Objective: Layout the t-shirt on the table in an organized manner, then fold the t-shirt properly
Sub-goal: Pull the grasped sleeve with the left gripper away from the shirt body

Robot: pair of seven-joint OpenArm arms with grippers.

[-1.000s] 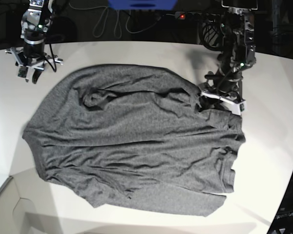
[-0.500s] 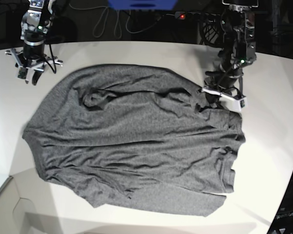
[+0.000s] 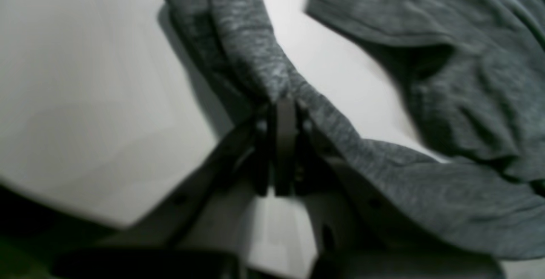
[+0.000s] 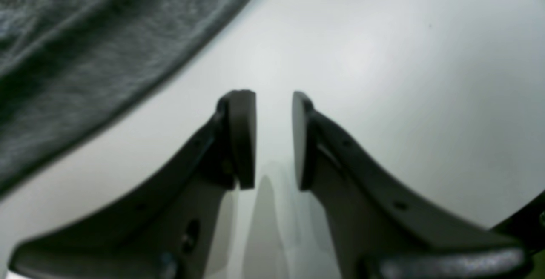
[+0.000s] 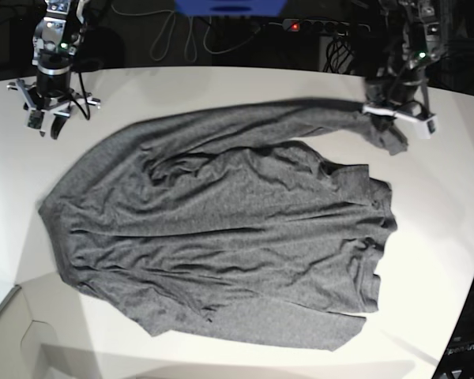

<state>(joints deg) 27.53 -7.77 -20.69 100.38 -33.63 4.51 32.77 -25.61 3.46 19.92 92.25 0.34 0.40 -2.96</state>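
While the left hand point(image 5: 396, 114) is clamped on a sleeve end of the t-shirt point(image 5: 221, 229), drawn out over the white desk point(image 5: 221, 83), the right hand point(image 4: 274, 138) hangs parted and empty (beside the cloth); laying out is in hand, next comes flattening the sleeve

Left gripper point(image 3: 283, 113), on the arm at the right of the base view, reaches down from the far edge; its jaws are pressed together, pinching a fold of the t-shirt point(image 3: 255, 53) sleeve, which hangs from between the fingertips. Right gripper point(image 4: 274, 138), on the arm at the left of the base view, hangs at a slant, jaws parted by a narrow gap, holding nothing.
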